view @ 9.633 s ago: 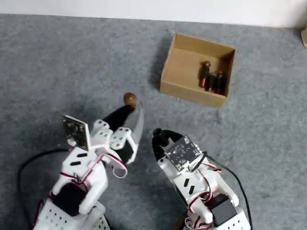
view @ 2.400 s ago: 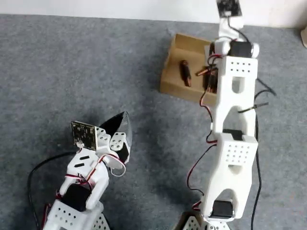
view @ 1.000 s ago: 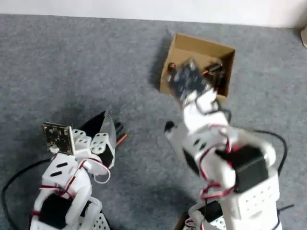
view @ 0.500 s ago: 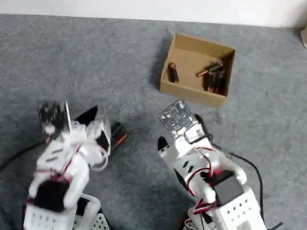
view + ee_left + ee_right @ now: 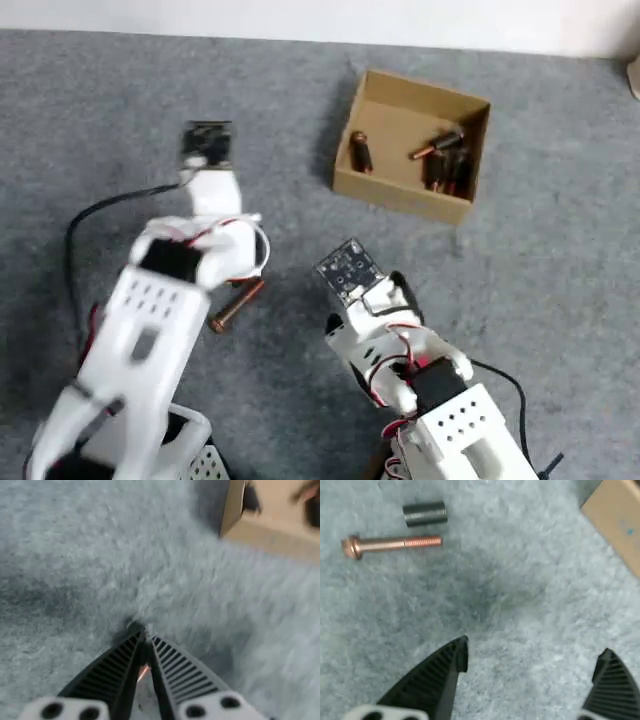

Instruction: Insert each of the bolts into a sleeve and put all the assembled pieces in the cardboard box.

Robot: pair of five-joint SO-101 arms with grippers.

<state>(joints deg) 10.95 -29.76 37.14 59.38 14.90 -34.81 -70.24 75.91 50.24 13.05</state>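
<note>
A copper bolt [image 5: 390,544] lies flat on the grey carpet beside a short black sleeve [image 5: 425,513], the two apart from each other. My right gripper [image 5: 535,652] hangs open above bare carpet, short of both. In the high view the bolt [image 5: 237,305] pokes out from under the left arm [image 5: 175,290]. My left gripper [image 5: 145,636] points down at the carpet with its fingers shut; a small copper glint shows in the slit between them. The cardboard box [image 5: 370,185] holds several assembled pieces [image 5: 445,160], one [image 5: 360,152] lying apart from the others.
The box corner [image 5: 615,515] lies beyond my right gripper, and the box edge [image 5: 232,505] shows ahead of the left one. The right arm [image 5: 390,340] is folded back near the front edge. Open carpet surrounds the box.
The right arm has pulled back from the box toward the front. The left arm has swung forward and now stretches over the bolt.
</note>
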